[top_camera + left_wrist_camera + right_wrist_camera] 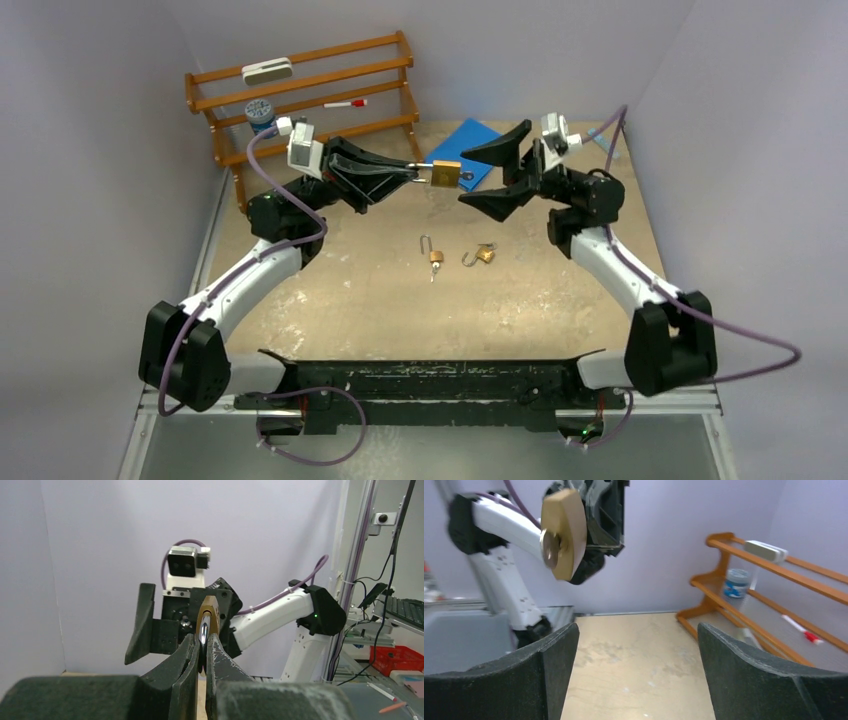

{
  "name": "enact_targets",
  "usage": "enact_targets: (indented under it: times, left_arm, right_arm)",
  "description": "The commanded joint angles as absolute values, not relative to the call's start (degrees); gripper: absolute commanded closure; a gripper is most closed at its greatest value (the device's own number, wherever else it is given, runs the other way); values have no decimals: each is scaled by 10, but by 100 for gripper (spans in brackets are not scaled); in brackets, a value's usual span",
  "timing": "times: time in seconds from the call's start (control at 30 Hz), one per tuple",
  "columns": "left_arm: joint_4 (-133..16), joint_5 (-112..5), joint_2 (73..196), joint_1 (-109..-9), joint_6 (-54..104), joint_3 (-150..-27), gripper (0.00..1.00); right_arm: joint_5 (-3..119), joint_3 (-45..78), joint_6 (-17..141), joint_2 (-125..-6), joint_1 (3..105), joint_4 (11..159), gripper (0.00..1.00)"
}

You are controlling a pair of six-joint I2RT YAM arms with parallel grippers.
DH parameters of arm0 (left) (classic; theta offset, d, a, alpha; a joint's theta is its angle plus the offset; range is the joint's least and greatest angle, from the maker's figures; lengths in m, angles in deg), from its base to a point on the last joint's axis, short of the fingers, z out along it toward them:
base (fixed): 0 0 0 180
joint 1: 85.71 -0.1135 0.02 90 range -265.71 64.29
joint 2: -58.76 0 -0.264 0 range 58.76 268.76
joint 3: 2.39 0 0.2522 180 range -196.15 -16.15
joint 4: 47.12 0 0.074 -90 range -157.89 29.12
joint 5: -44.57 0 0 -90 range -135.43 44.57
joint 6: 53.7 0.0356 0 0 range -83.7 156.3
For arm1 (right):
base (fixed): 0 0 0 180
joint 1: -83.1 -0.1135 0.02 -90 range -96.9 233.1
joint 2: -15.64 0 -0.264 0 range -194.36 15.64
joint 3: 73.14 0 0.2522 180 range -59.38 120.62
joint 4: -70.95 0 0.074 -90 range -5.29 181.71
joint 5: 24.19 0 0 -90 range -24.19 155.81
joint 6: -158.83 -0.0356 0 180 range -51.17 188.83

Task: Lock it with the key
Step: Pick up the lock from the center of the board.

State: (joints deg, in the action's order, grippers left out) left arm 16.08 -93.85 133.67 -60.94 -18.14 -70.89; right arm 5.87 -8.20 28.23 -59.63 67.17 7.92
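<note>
A brass padlock (446,173) hangs in the air above the back of the table. My left gripper (418,172) is shut on its silver shackle (203,630), and the brass body (207,617) sticks out past the fingertips. The key (467,176) sits in the padlock's base, with its round head (549,542) pointing at the right arm. My right gripper (465,179) is open wide; its two fingers are lower than the key, without touching it. In the right wrist view the padlock (566,535) is up and to the left of the right gripper (636,630), whose jaws hold nothing.
Two small brass padlocks (436,257) (485,255) lie on the table with their shackles open. A blue sheet (470,135) lies at the back. A wooden rack (300,90) at the back left carries a white eraser, a marker and a blue-lidded jar.
</note>
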Motion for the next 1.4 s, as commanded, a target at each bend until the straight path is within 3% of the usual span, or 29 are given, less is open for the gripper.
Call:
enact_targets:
  times: [0.0, 0.23, 0.5, 1.37]
  left_arm:
    - [158, -914, 1306, -609, -150, -725, 100]
    - [85, -897, 1301, -609, -88, -732, 100]
    - [132, -895, 1326, -608, -129, -731, 100]
    - [180, -900, 1374, -602, -170, -727, 100]
  right_arm:
    - [-22, 7, 45, -653, 673, -160, 13]
    - [18, -26, 71, -624, 669, -113, 16]
    - [76, -23, 313, -543, 644, 203, 21]
    - [65, 19, 287, -598, 623, 165, 37]
